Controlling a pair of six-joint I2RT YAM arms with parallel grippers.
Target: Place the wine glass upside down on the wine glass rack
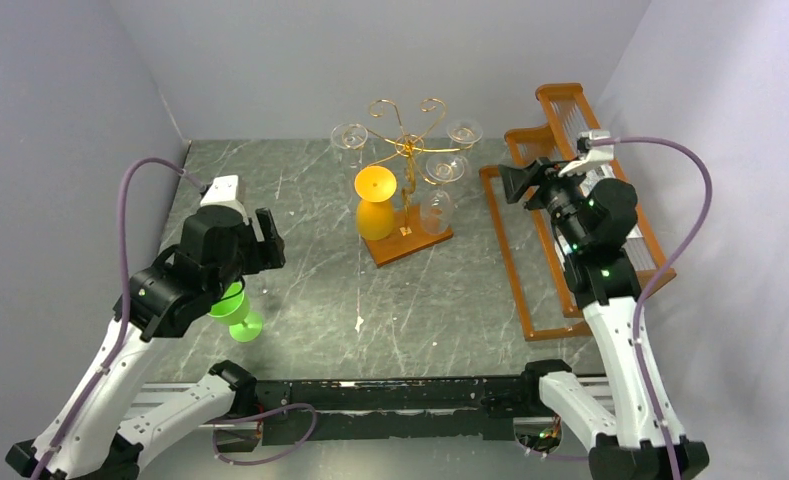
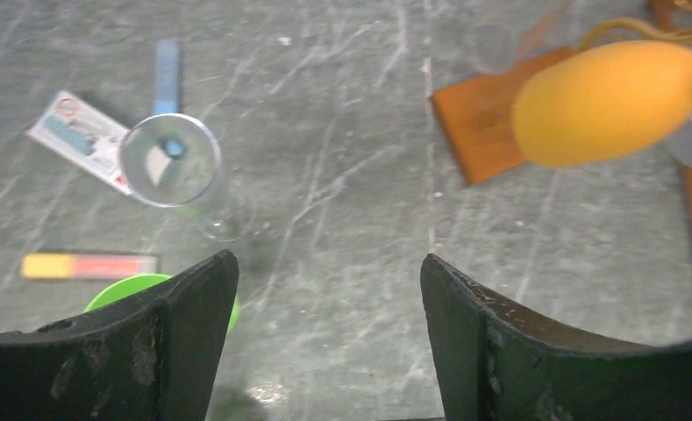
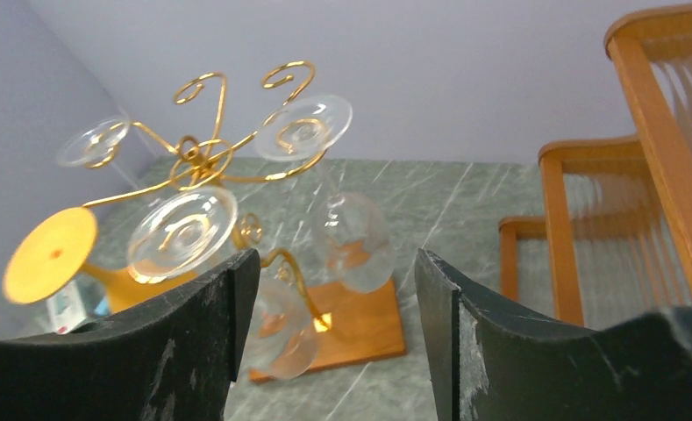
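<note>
I have the left arm [image 1: 185,270] high over the table [image 1: 320,300], well to the near-left of the wine glass rack [image 1: 407,150]. Its jaws are spread and empty, and the green wine glass [image 1: 236,312] sits just outside one finger, ungrasped. The right arm [image 1: 590,215] hangs right of the rack, above the slatted shelf [image 1: 560,97], with its jaws released too, probably to leave the way open. An orange glass [image 1: 375,200] hangs on the rack's near-left side and clear glasses [image 1: 445,168] hang on other arms, crowding my approach.
</note>
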